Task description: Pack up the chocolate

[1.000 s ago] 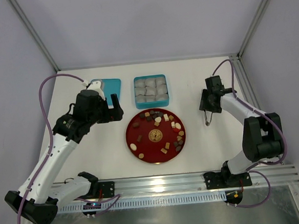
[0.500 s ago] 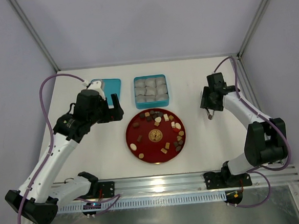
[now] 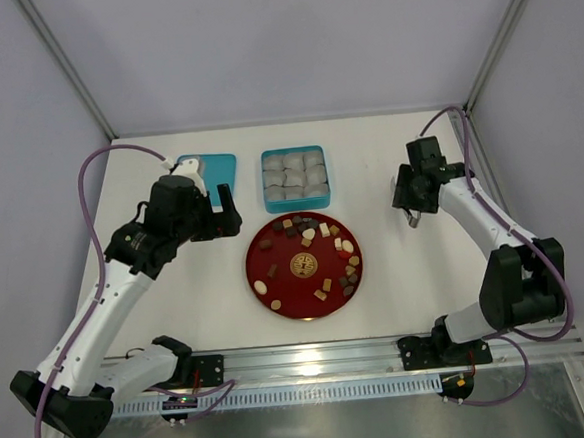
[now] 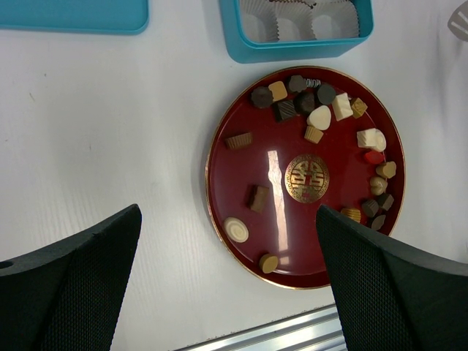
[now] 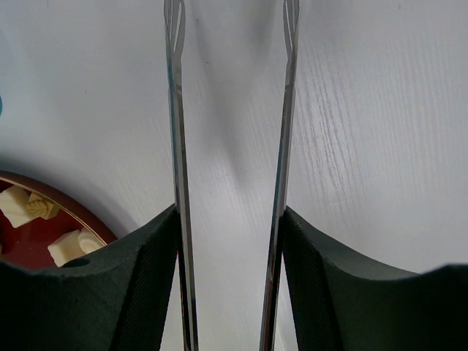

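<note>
L tool (image 4: 228, 216): spread wide, beside red plate (image 4: 212, 175) | R tool (image 5: 230, 219): gripping metal tongs (image 5: 175, 110) over table (image 5: 365, 110) | chocolate (image 4: 319, 117): mixed pcs loose on plate; teal box (image 4: 292, 51) just beside

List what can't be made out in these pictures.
Tongs tips: right wrist view, cut off by the top edge; too small in the top view.
Blue box: left wrist view, its far rows cut off by the top edge.
Red plate and chocolate: right wrist view, mostly cut off by the left edge.
</note>
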Motion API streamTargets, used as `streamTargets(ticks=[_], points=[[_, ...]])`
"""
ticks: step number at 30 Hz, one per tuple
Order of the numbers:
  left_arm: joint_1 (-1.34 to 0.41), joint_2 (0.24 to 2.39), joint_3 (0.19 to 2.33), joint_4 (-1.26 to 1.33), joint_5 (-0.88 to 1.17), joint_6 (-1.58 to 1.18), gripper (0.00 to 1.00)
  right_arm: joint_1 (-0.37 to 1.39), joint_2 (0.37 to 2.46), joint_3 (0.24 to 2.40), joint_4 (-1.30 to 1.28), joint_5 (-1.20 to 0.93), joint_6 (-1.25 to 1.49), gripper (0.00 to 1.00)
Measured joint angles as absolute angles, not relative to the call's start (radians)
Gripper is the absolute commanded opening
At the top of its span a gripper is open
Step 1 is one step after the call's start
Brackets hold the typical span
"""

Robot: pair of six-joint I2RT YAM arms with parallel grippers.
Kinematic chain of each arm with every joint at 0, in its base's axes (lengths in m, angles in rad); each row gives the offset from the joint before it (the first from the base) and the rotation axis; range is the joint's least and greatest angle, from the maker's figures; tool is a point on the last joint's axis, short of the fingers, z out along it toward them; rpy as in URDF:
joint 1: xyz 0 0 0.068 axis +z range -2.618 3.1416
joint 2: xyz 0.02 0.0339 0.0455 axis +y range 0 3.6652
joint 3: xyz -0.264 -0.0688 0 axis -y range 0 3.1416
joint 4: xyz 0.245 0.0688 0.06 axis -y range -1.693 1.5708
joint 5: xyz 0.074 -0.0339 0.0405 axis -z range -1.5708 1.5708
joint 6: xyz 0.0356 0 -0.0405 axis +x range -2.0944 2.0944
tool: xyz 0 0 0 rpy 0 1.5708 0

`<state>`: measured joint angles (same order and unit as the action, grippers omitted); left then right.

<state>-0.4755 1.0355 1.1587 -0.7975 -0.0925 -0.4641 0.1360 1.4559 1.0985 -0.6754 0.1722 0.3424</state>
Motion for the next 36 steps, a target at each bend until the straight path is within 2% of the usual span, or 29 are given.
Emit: streamTargets(ticks=[21,36], points=[[-0.476,1.047,1.14,-0.789,-0.084,-0.471,1.0,0.176,1.356,1.195,-0.783,0.124,0.343,0.52],[-0.476,1.052,1.131,-0.781,-0.085,-0.476,1.0,0.402,1.315,1.287,-0.865,0.105,0.39,0.52]])
